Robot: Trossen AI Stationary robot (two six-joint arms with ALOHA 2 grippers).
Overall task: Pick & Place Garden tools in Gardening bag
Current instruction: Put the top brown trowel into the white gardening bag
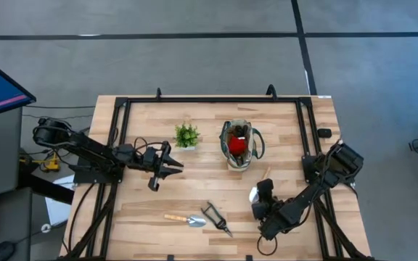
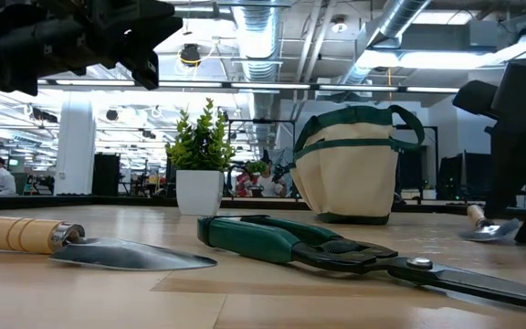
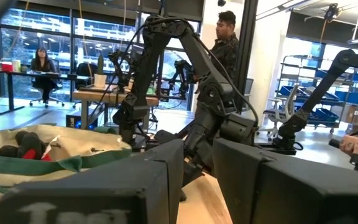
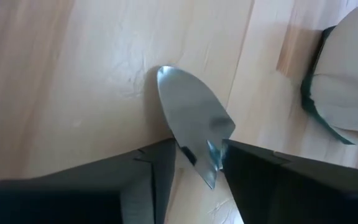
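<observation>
The right tool (image 4: 194, 165) was closing on a silver trowel's blade (image 4: 191, 121) at the beige, green-trimmed canvas bag's (image 1: 239, 143) five o'clock, ready to lift it bagward, while the left tool (image 1: 167, 161) waited slightly spread at nine.

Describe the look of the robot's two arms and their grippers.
Both arms are dark, almost black, built of chunky jointed segments with black cables running along them. The left gripper and the right gripper each end in two flat, blocky dark fingers. No markings can be read.

trowel (image 4: 194, 134) handle: visible beside right pincer (image 4: 197, 163) | shears (image 2: 354, 256) tip: cropped
</observation>
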